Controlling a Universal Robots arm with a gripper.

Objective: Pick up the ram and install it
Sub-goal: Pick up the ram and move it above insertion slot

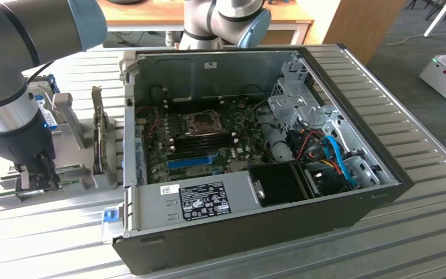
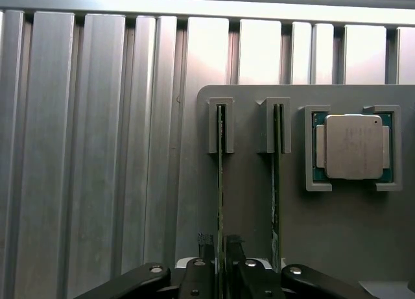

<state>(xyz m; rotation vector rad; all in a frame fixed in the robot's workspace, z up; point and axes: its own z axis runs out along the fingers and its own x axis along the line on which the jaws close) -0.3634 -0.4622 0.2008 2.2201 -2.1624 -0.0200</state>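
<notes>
The ram (image 2: 220, 176) is a thin green stick standing on edge in a grey holder (image 2: 249, 208), with its far end in a grey bracket. My gripper (image 2: 220, 246) reaches down over its near end, and the dark fingers (image 2: 206, 246) press against both sides of the stick. A second green stick (image 2: 276, 176) stands parallel beside it in its own bracket. In the exterior view my gripper (image 1: 39, 177) is low over the holder (image 1: 76, 174), at the exterior view's left of the open computer case (image 1: 246, 224).
A square processor chip (image 2: 353, 146) lies in a frame on the holder beyond the second stick. A dark upright card (image 1: 97, 136) stands between holder and case. Inside the case, the motherboard (image 1: 207, 142) carries a blue slot (image 1: 189, 161) and black memory slots (image 1: 204, 135). Ribbed metal tabletop (image 2: 97, 150) surrounds everything.
</notes>
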